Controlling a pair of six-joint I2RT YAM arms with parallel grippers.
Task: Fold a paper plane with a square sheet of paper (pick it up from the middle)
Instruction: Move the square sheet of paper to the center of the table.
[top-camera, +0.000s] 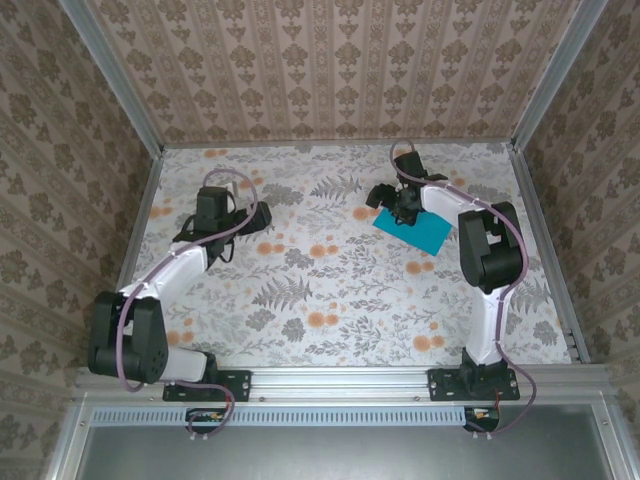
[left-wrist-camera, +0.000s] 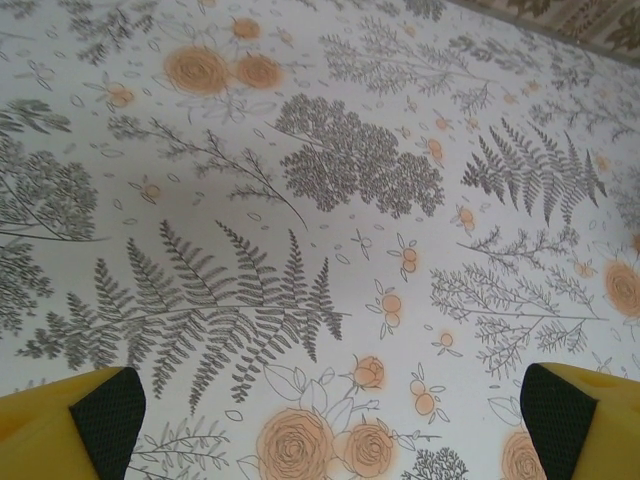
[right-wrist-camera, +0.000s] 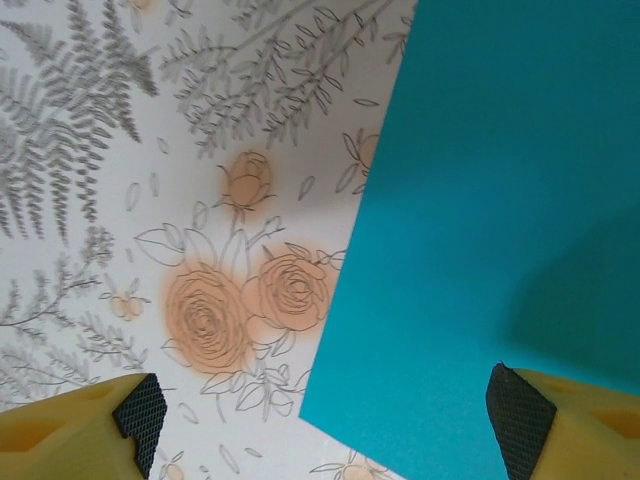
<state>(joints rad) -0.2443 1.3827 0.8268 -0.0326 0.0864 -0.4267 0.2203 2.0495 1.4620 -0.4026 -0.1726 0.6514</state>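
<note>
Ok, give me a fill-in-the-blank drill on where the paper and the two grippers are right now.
1. The teal paper lies flat, not yet ____.
2. The right gripper hangs over the paper's edge, jaws ____.
3. The left gripper, open too, hangs over the table with its ____ pattern.
Missing words: folded; open; floral.
</note>
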